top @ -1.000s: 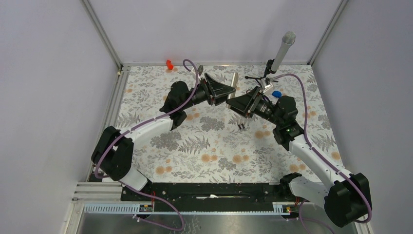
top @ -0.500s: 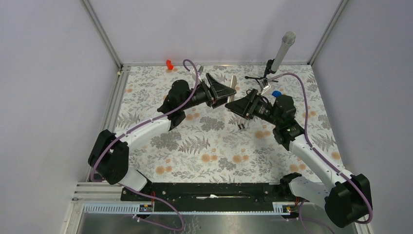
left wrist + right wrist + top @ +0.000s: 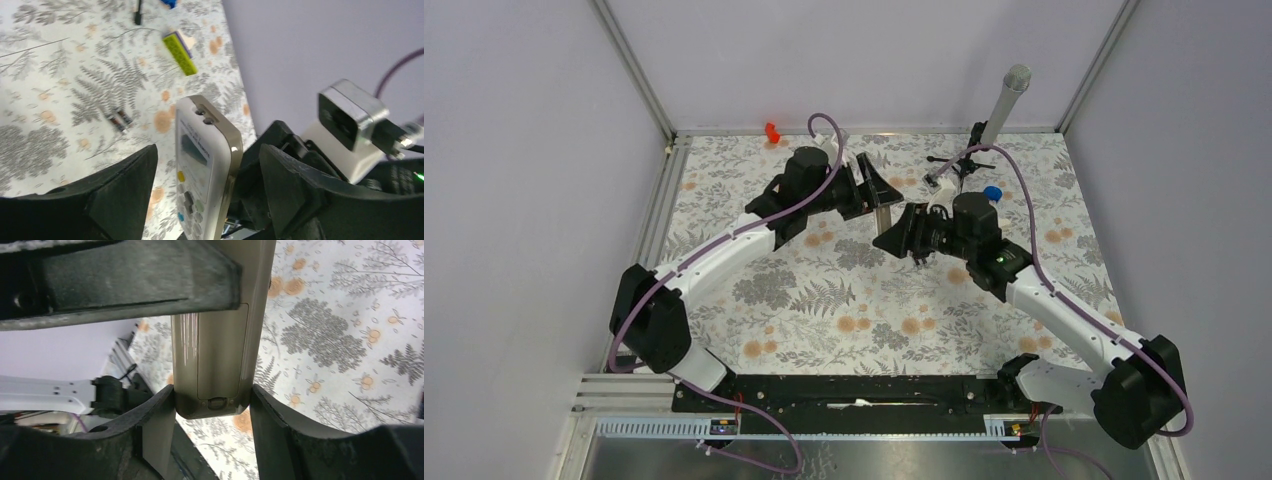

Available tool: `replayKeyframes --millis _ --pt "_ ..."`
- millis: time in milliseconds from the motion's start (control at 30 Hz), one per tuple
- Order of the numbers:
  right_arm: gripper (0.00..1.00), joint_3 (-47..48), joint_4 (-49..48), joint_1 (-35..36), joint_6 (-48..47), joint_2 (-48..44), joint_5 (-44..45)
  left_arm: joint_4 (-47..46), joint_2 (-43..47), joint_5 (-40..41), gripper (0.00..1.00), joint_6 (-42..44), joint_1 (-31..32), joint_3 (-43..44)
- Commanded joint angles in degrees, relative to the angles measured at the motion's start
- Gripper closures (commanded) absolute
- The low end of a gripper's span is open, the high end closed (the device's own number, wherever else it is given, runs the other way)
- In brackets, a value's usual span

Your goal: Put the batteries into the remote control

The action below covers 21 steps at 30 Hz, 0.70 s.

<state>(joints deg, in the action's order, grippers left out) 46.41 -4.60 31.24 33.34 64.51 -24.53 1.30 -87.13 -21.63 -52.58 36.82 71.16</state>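
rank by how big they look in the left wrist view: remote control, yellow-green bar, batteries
1. remote control, largest by far, though it is also nearest the camera
2. yellow-green bar
3. batteries, smallest; the two look alike in size

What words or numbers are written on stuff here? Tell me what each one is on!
Nothing can be read for sure.
remote control: a thin line of tiny print near its little screen, too blurred to read.
Its buttons: any marks on them are too blurred to read.
Its back, in the right wrist view: no writing shows.
batteries: too small to show any label.
yellow-green bar: no writing shows.
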Motion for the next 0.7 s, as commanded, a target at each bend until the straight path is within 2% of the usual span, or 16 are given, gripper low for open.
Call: replayKeyframes --millis 0,67,167,233,333,467,533,567,667 --pt "0.67 3.41 2.93 2.49 -8.89 0.97 8.33 6.64 -0.57 6.11 0.25 3.93 0.03 3.07" --pt "0.68 3.52 3.88 3.17 -11.10 1.58 10.08 8.05 -0.73 6.51 0.30 4.50 0.09 3.28" --pt "0.68 3.72 4.25 4.04 -14.20 1.83 13.16 12.75 -1.08 8.78 0.46 6.43 0.10 4.61" --pt "0.68 3.88 4.25 4.23 -16.36 1.45 14.21 16.44 -1.37 10.97 0.51 8.25 0.05 6.09" --pt "0.68 3.69 3.63 4.54 -18.92 1.21 11.65 16.80 -2.20 8.43 0.57 8.82 0.01 7.40" --pt "0.67 3.65 2.61 4.67 -19.28 2.00 10.59 15.98 -3.08 5.90 0.79 8.02 0.01 8.32" --pt "0.59 3.30 2.33 4.70 -18.00 1.93 10.61 15.45 -3.13 4.84 0.92 7.84 -0.26 8.17" --pt "0.48 3.10 2.48 4.69 -16.99 1.75 10.68 15.43 -3.04 4.26 0.97 7.91 -0.58 8.20" --pt "0.18 2.08 2.58 4.68 -12.12 -0.43 11.97 12.94 -1.73 0.84 1.00 8.15 -2.38 6.75"
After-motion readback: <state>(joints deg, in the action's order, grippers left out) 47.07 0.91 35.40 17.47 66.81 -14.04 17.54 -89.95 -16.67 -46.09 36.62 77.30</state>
